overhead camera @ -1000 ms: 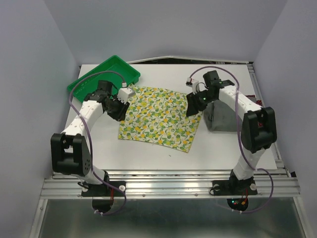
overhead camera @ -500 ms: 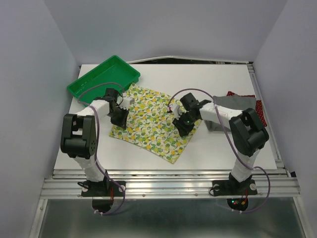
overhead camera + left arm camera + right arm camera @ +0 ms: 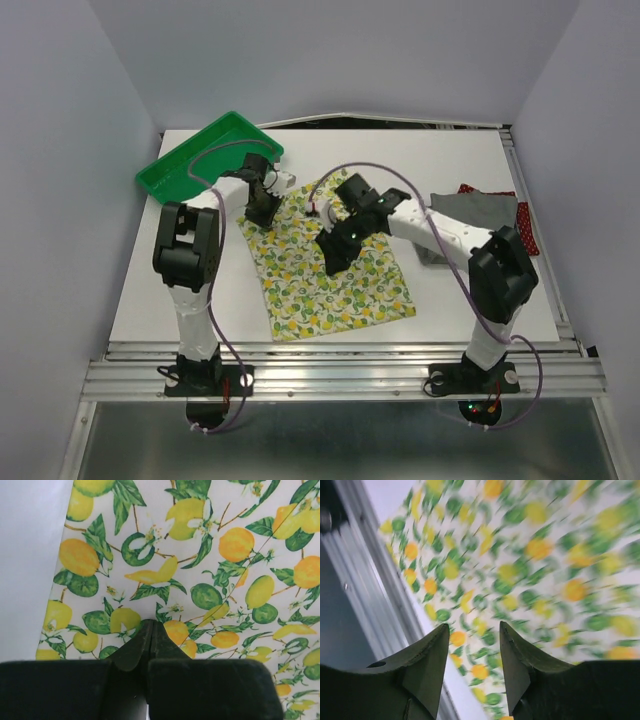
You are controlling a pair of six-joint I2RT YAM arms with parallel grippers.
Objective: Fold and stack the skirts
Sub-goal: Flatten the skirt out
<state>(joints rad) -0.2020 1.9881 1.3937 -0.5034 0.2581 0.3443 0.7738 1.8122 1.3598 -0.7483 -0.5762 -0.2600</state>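
White counter [image 3: 330, 150] carries all items. A green tray [image 3: 205, 150] stands at the far left corner, just beside the left gripper [image 3: 262, 207]; the left arm's cable arches over the tray's near rim.

The grey skirt [image 3: 465, 212] lies at the right side, overlapping the red dotted skirt [image 3: 522, 228] at the right edge. The right arm crosses in front of the grey skirt's near-left part.

The lemon skirt [image 3: 340, 295] lies flat at the counter's centre. Its long axis runs from the far side to the near edge, with the near end slanted to the right.

The left fingers [image 3: 132, 652] are pressed together, clamped on the lemon skirt at its far left corner.

The right gripper [image 3: 336, 256] hangs over the middle of the lemon skirt. Its fingers [image 3: 427, 665] are apart and grip nothing; this wrist view is blurred.
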